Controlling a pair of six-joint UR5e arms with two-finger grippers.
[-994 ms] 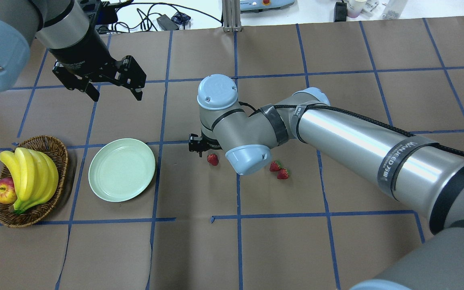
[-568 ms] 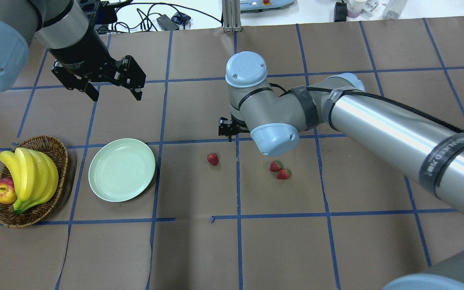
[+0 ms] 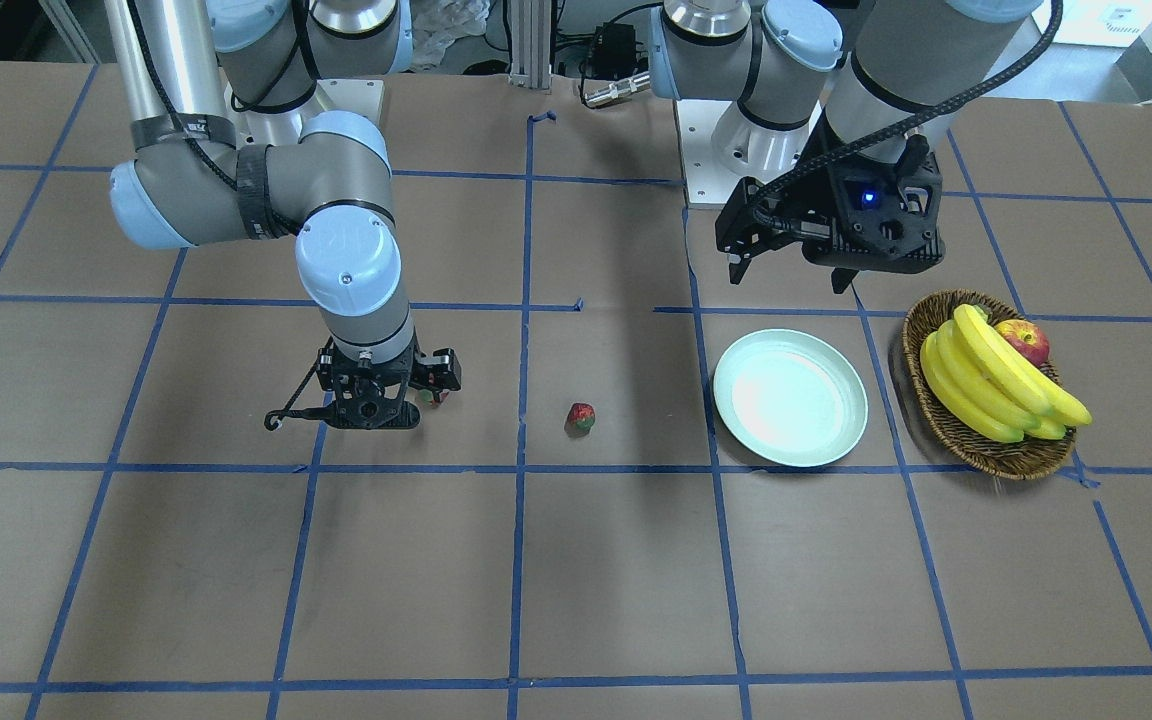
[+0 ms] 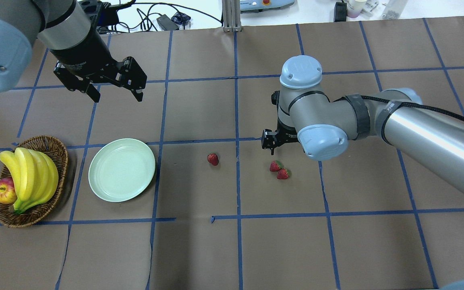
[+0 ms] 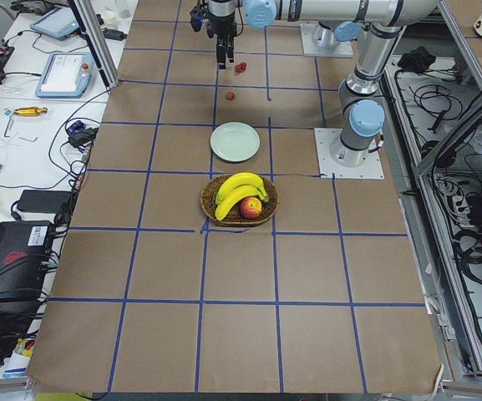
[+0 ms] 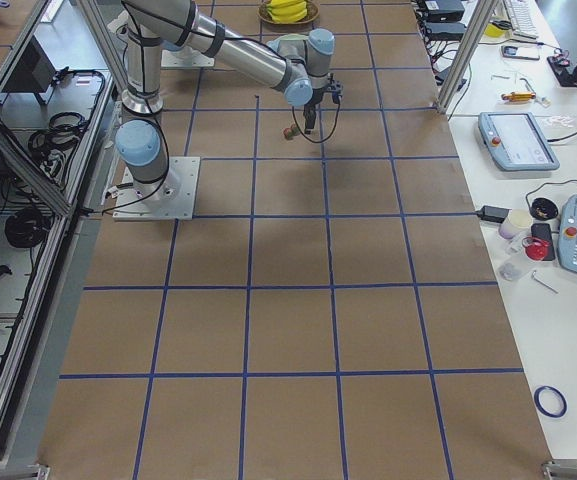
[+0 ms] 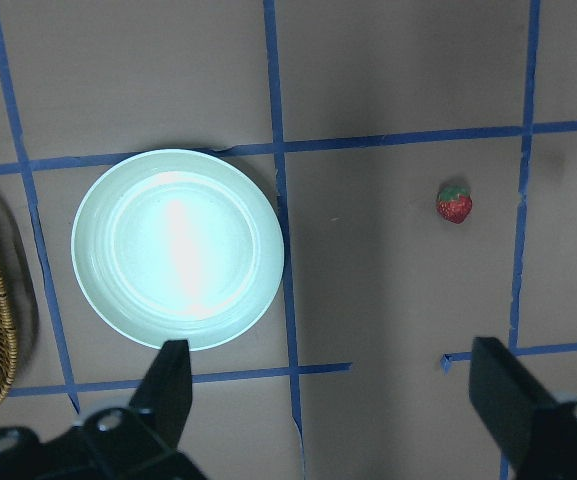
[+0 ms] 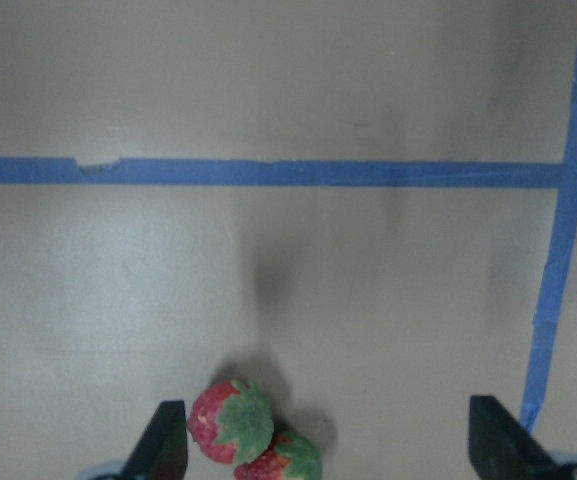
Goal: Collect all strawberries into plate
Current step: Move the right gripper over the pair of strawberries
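Three strawberries lie on the brown table: one alone [image 4: 212,159] [image 3: 581,418] [image 7: 455,203], and a touching pair [image 4: 275,166] [image 4: 283,174] to its right. The mint plate [image 4: 121,169] [image 3: 789,397] [image 7: 178,248] is empty, left of them. My right gripper [image 4: 272,141] [image 3: 371,405] [image 8: 326,420] is open and empty, low over the table just beyond the pair, which shows at the bottom of the right wrist view [image 8: 230,420] between the fingers. My left gripper [image 4: 116,96] [image 3: 788,280] [image 7: 333,390] is open and empty, high above the table beyond the plate.
A wicker basket [image 4: 54,141] [image 3: 936,420] with bananas [image 4: 30,173] and a red-yellow apple [image 4: 4,190] stands left of the plate. Blue tape lines grid the table. Cables and equipment lie past the far edge.
My right arm has swung to the right, from beside the lone strawberry to just beyond the pair. All three strawberries lie where they were. The left arm has not moved.
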